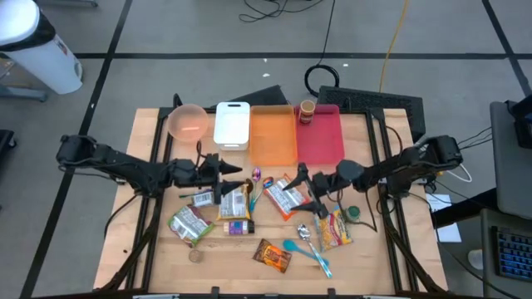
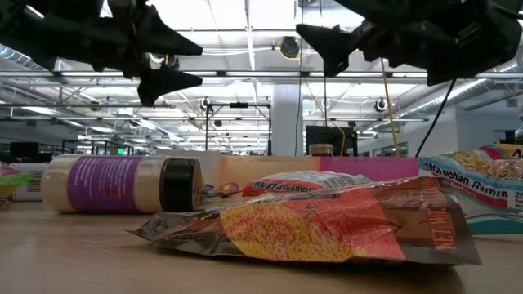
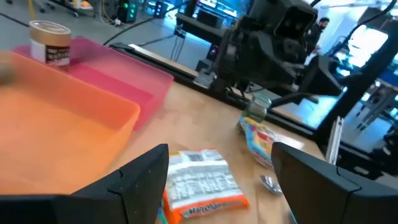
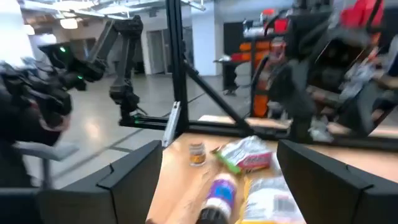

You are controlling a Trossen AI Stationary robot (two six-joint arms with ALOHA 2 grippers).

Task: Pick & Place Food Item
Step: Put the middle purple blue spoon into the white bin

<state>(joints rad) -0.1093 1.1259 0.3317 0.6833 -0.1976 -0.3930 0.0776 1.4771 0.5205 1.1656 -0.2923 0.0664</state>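
Seen from above, both arms reach inward over the middle of the wooden table [image 1: 150,249]. The left gripper [image 1: 235,172] hangs above the packets with its fingers spread and nothing between them; the right gripper [image 1: 293,184] faces it, likewise spread and empty. We see a narrow gap between the two, over two spoons.

The food items lie scattered on the near half of the table: a ramen packet [image 1: 280,196] under the right gripper, a green packet [image 1: 189,223], a purple-labelled bottle [image 1: 238,227] on its side, a brown snack bag [image 1: 273,255] nearest the front edge, and a yellow-red packet [image 1: 335,227] beside a blue spoon [image 1: 306,252].

Along the far edge, four containers stand in a row: a pink bowl [image 1: 188,121], a white tray [image 1: 232,124], an orange tray [image 1: 273,139] and a red tray [image 1: 326,143], the last carrying a small jar [image 1: 307,111]. The orange tray's floor is bare. We find bare wood at the left and right margins of the table.
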